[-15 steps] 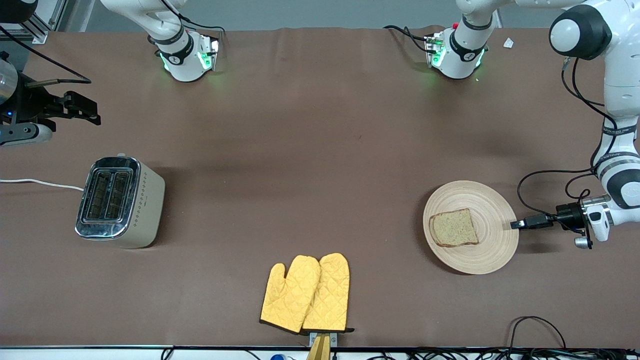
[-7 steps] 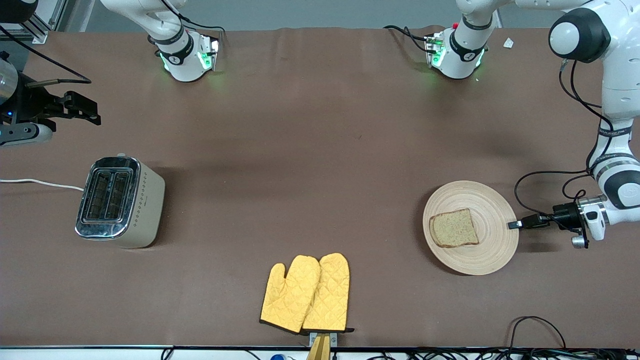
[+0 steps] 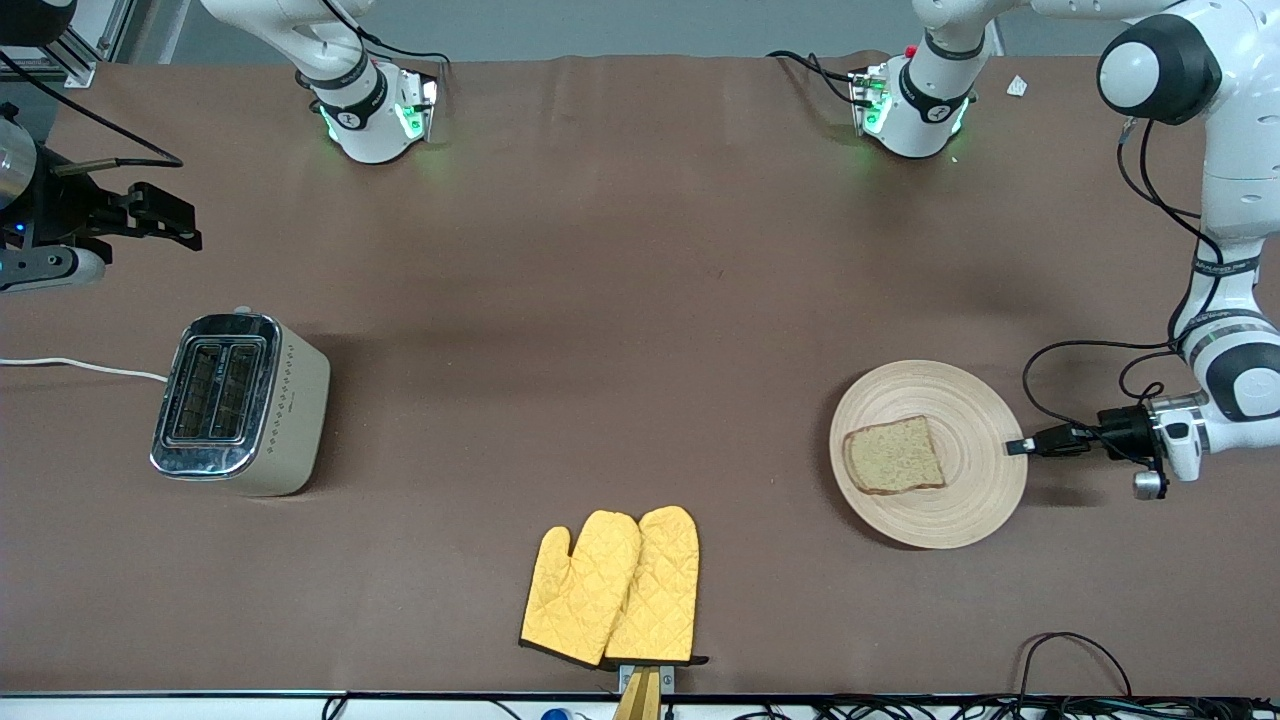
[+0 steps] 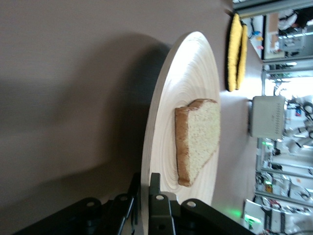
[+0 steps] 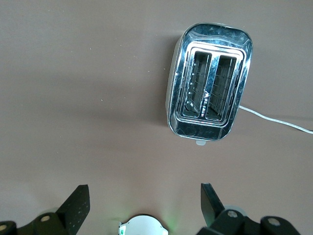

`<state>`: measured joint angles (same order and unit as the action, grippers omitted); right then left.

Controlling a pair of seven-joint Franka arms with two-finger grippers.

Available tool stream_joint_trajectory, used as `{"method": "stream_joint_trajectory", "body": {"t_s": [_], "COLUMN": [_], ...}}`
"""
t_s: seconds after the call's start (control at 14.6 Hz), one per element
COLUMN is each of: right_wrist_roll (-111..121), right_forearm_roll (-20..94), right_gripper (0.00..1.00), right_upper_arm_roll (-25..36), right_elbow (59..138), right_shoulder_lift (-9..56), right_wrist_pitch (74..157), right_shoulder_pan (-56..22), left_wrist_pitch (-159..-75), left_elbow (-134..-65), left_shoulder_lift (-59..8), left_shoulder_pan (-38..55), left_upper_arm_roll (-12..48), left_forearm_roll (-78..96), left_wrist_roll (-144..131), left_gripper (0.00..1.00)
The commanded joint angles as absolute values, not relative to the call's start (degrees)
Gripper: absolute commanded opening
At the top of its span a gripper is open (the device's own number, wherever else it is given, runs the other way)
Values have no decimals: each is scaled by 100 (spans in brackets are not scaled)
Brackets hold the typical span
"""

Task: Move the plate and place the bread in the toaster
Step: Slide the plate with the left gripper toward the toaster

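Observation:
The light wooden plate (image 3: 960,500) lies toward the left arm's end of the table with the brown bread slice (image 3: 893,456) on it. My left gripper (image 3: 1018,446) is shut on the plate's rim, one finger above and one below; the left wrist view shows the plate (image 4: 166,122), the bread (image 4: 198,137) and the gripper (image 4: 145,178). The cream toaster (image 3: 238,402), both slots empty, stands toward the right arm's end. My right gripper (image 3: 190,225) waits open and empty over the table beside the toaster (image 5: 210,100), its fingers (image 5: 78,200) wide apart.
A pair of yellow oven mitts (image 3: 612,585) lies near the table's front edge, midway along it. The toaster's white cord (image 3: 80,366) runs off the table's end. Both arm bases stand on the table's edge farthest from the front camera. Loose cables (image 3: 1070,650) lie near the front corner.
My left gripper has slid the plate, with the bread on it, a short way toward the right arm's end. The right arm has not moved.

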<state>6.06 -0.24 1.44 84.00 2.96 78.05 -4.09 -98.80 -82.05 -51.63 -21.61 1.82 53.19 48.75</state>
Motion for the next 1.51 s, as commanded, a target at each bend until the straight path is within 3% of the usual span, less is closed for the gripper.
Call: {"method": "stream_joint_trajectory", "body": {"t_s": [0.0,0.34,0.96,1.31,1.44], "right_wrist_roll": [606,606,607,589,371], "right_forearm_roll": [-26,-26,-44,201,272], "right_gripper": [100,100,100,100,100], "right_upper_arm_roll": [141,141,158,149,149], "right_elbow": [8517,8517,8534,8560,8971], "right_shoulder_lift": [211,220,237,360,387], "right_wrist_pitch": [7857,7849,7831,7910,8355], "right_shoulder_pan": [-413,-413,-404,-431,-562], "left_wrist_pitch": [-9589,-9790,-11704,-12173,-12173], "left_elbow": [-8156,-8156,-8437,-8631,-8657], "left_shoulder_lift": [-5106,-5107,-5185,-5326,-5379], "left_shoulder_pan": [-2136,-1251,1202,1600,1608], "left_upper_arm_roll": [613,1099,1090,1090,1090], "left_forearm_roll": [5335,5475,7099,7717,7717], "left_wrist_roll": [4860,4764,4720,4720,4720], "left_gripper": [0,0,0,1,3]}}
